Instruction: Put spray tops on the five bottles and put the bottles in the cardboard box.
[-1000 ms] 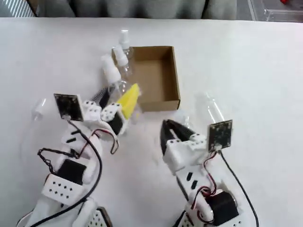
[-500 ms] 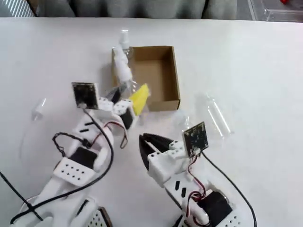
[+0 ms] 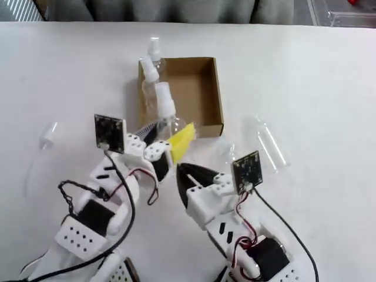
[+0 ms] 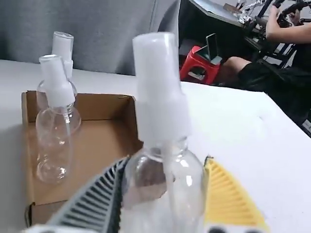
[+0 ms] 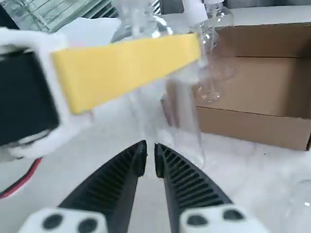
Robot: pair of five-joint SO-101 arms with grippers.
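One loose spray top (image 3: 47, 136) lies near the table's left edge. Toward the middle, the left gripper (image 3: 167, 132) is clamped on a capped bottle (image 3: 165, 108), held upright at the near edge of the cardboard box (image 3: 208, 94). The left wrist view shows its grey and yellow jaws pressed against the clear body. A second capped bottle (image 3: 150, 70) stands inside the box's far left corner. A third bottle (image 3: 154, 47) stands at the far wall there, in or out I cannot tell. The right gripper (image 3: 183, 173) sits nearer the table's near edge, just beside the yellow jaw, its jaws together on nothing. One bare bottle (image 3: 267, 141) lies on the table to the right of the box.
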